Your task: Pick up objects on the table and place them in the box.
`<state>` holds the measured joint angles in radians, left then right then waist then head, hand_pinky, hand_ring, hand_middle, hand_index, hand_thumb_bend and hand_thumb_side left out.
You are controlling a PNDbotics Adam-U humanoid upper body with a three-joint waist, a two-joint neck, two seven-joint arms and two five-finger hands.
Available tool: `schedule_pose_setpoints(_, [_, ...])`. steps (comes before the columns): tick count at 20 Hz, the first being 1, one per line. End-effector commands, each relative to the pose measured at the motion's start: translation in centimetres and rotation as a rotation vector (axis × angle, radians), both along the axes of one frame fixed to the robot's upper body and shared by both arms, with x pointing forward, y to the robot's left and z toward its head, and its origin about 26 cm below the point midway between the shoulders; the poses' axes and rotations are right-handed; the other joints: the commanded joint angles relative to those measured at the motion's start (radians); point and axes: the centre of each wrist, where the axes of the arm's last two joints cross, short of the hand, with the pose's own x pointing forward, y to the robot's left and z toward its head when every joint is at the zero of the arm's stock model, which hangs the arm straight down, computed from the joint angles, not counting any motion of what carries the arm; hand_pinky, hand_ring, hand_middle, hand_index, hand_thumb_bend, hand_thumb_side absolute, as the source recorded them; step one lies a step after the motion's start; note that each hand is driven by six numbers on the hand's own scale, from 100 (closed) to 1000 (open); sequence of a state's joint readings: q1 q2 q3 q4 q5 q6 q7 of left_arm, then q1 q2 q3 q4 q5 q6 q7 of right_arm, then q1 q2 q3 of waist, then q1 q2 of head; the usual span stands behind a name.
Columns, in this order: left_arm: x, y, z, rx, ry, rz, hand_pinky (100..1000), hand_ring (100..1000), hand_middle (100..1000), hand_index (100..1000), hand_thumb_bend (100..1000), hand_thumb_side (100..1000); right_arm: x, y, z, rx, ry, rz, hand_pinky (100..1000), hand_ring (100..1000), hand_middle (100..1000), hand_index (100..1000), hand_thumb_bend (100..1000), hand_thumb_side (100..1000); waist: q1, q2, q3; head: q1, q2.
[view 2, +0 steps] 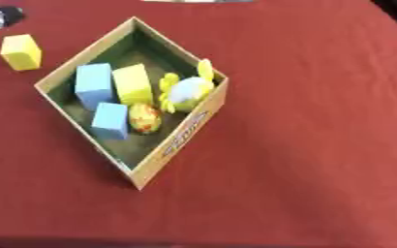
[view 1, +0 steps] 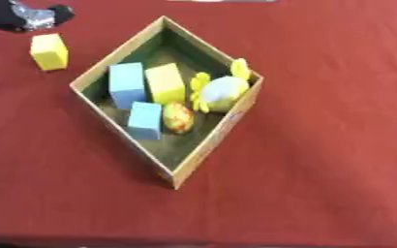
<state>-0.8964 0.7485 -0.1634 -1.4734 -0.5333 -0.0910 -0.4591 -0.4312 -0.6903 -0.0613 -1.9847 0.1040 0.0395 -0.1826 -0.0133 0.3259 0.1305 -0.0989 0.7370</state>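
Red cloth covers the table (view 1: pixel 320 184) from edge to edge in my feed, and the cardboard box (view 1: pixel 208 145) sits a little left of the middle of the frame, turned so that one corner points toward the top and another toward the bottom. Inside it I count two blue blocks, the taller blue block (view 1: pixel 127 84) toward the box's left wall and the smaller blue block (view 1: pixel 144 120) just below it, nearer the lower corner. Next to the taller one stands a yellow block in the box (view 1: pixel 165 83), touching or nearly touching its side. Below that lies a speckled egg-shaped thing (view 1: pixel 178 117), orange and yellow, just beside the smaller blue block. Against the right wall rests a pale rounded toy with yellow petal-like parts (view 1: pixel 221 92) (I cannot make out what it is beyond that), and one of its yellow parts rises above the rim. Outside the box, in the upper left of the frame, a loose yellow block (view 1: pixel 49 51) stands on the cloth, apart from the box's left wall. Just above it, in the top left corner, I see my left hand (view 1: pixel 32 17), black with a silver patch; it is not touching the block, and I cannot tell how its fingers are set.
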Motion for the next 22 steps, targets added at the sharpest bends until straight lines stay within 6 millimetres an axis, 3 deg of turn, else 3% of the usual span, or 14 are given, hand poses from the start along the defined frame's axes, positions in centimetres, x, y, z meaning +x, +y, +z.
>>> schedule_pose_setpoints(1, [-0.5,2.9,1.5,0.055,-0.030,0.059,923,913,811,907,525,487,-0.5,-0.3,1.2,-0.027,-0.041,-0.015,874,821,656,829,100,535,-0.004,-0.023,-0.002,0.000,-0.012])
schedule_pose_setpoints(9, [0.9,7.2,0.1,0.179,0.074,0.131,934,922,830,917,590,444,-0.5,-0.3,1.3,-0.020,-0.047,-0.020,874,820,655,828,100,535,-0.011,-0.008,-0.015,0.007,-0.028])
schedule_pose_setpoints(15, [1.8,7.9,-0.3,0.216,0.111,0.110,960,930,841,913,634,460,-0.5,-0.3,1.3,-0.017,-0.046,-0.022,874,819,653,827,100,534,-0.014,0.000,-0.029,0.017,-0.048])
schedule_pose_setpoints(22, [2.9,8.4,-0.3,0.231,0.169,0.071,979,934,848,917,589,482,-0.5,-0.3,1.3,-0.013,-0.041,-0.025,875,818,650,825,100,533,-0.010,0.013,-0.050,0.019,-0.064])
